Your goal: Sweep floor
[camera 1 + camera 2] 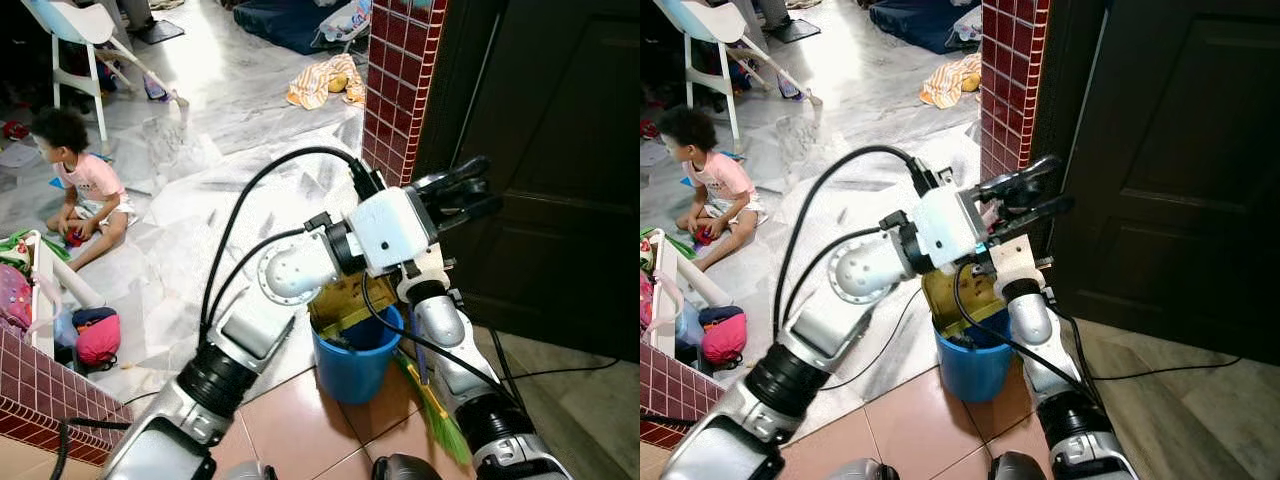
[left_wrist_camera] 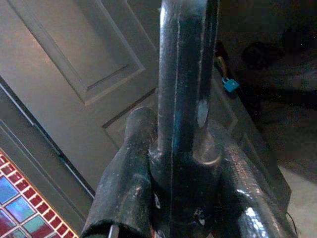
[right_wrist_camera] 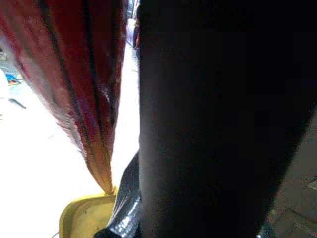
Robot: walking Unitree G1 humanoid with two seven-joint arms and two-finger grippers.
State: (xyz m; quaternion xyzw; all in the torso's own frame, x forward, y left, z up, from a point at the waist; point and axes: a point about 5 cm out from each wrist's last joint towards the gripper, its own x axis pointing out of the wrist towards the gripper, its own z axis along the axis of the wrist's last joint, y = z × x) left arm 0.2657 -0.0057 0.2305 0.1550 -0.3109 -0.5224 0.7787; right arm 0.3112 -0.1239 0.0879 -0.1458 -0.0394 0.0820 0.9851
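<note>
Left gripper [image 1: 468, 198] hovers high by the dark door [image 1: 560, 150], fingers slightly apart, holding nothing. Right gripper's state: cannot tell. Broom [image 1: 436, 405] leans beside the blue bucket [image 1: 352, 362], yellow dustpan [image 1: 345, 300] inside. Judged light, stiff; grasp mid-handle.

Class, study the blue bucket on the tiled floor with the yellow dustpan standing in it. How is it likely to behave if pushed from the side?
The blue bucket looks like thin plastic, so probably light and easy to slide on the smooth tiles. The yellow dustpan rises above its rim, so a high push may tip it. The left gripper is raised by the dark door, not touching it.
</note>
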